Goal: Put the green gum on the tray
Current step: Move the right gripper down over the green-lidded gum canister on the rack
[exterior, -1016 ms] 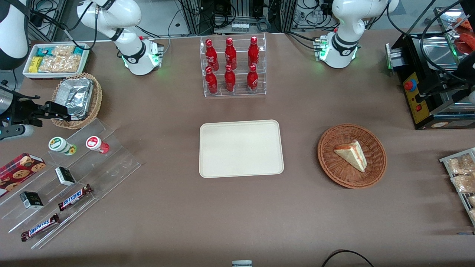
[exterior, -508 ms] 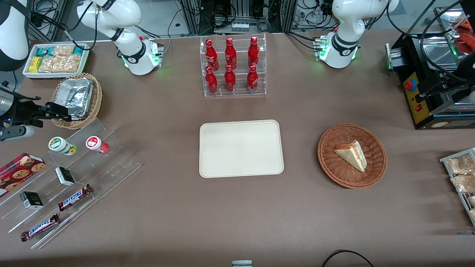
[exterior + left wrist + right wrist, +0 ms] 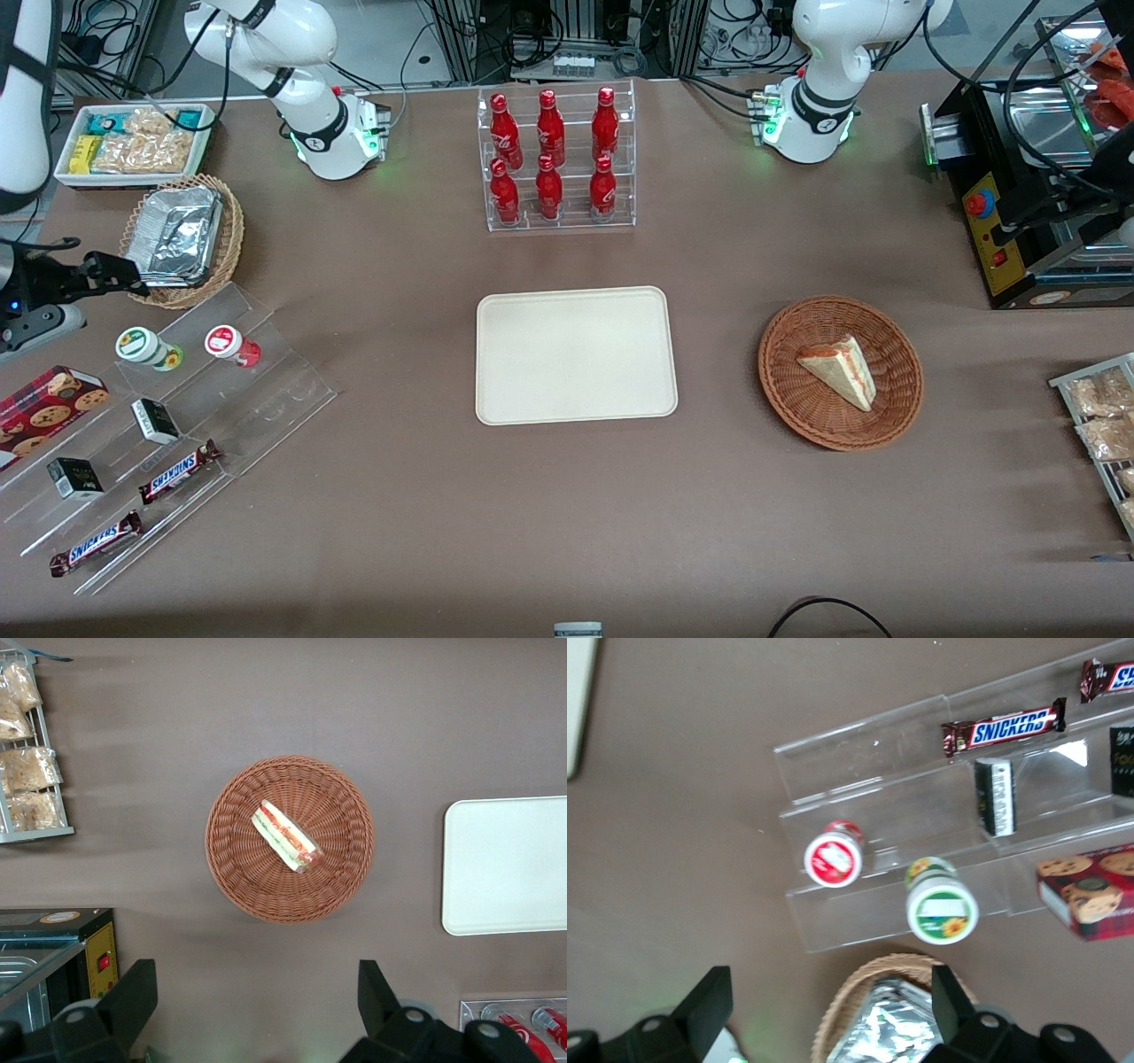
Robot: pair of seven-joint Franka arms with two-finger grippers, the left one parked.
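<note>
The green gum [image 3: 142, 346], a small white canister with a green-rimmed lid, stands on the top step of a clear acrylic stand [image 3: 266, 390]; it also shows in the right wrist view [image 3: 942, 908]. A matching red-lidded canister [image 3: 226, 343] [image 3: 833, 859] stands beside it. My gripper [image 3: 120, 273] [image 3: 828, 992] hovers open and holds nothing. It is a little farther from the front camera than the green gum, next to the wicker basket. The cream tray [image 3: 576, 354] lies bare at mid-table, toward the parked arm from the stand.
The wicker basket with a foil tray [image 3: 182, 235] sits beside my gripper. Snickers bars [image 3: 177, 471], small black boxes [image 3: 155, 420] and a cookie box [image 3: 44, 403] fill the stand's steps. Also here: a white snack bin [image 3: 133, 142], a cola bottle rack [image 3: 554, 159] and a sandwich basket [image 3: 840, 372].
My gripper has slid a short way toward the working arm's end of the table. The canisters and tray have not moved.
</note>
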